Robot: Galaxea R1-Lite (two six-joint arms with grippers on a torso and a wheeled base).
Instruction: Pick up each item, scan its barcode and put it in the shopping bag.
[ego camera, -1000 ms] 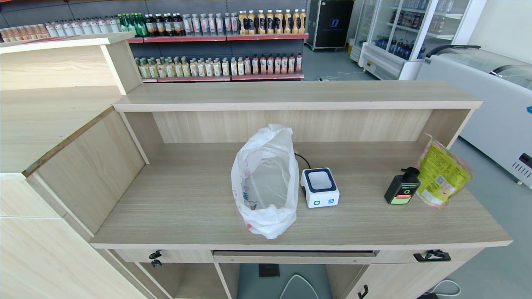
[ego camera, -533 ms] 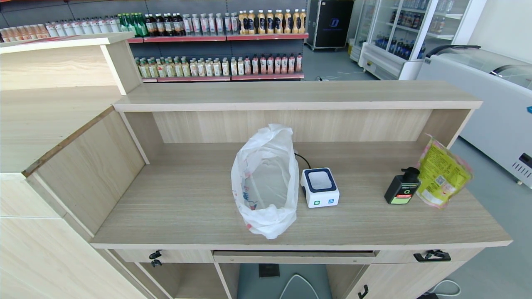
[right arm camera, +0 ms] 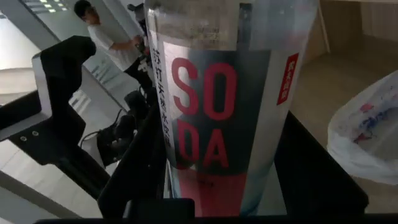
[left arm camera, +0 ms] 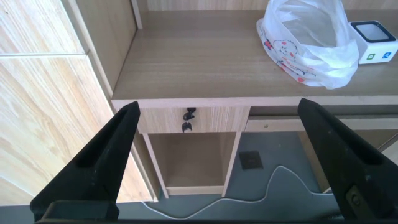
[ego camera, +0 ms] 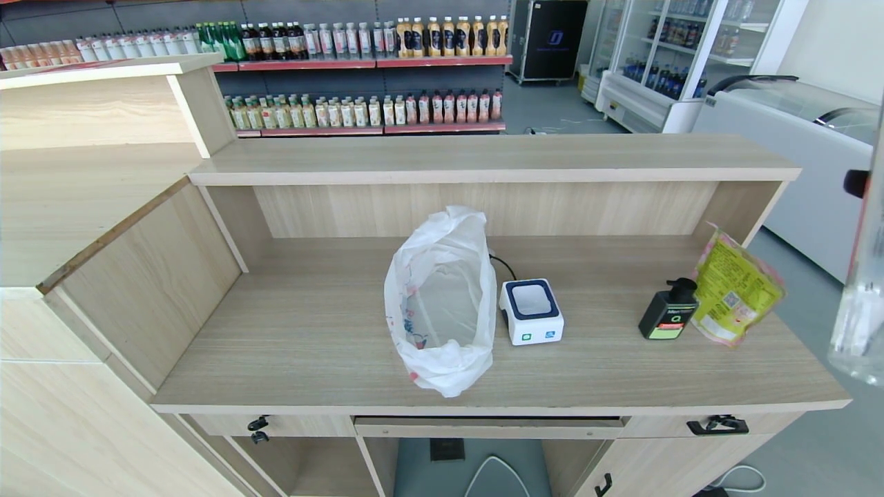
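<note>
Right gripper [right arm camera: 227, 180] clamped on soda bottle [ego camera: 858, 310], right edge of head view. Left gripper [left arm camera: 217, 112] spread, empty. Risk: barcode possibly facing away from scanner [ego camera: 530, 310], causing misread before shopping bag [ego camera: 442, 304].

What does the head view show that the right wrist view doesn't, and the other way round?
From the head, not the wrist: the white-and-blue box scanner, the black pump bottle and the yellow-green pouch. From the right wrist, not the head: the red-lettered label of the clear soda bottle face-on, gripped by the right hand. Both: that bottle, the open white plastic shopping bag and the wooden counter.
</note>
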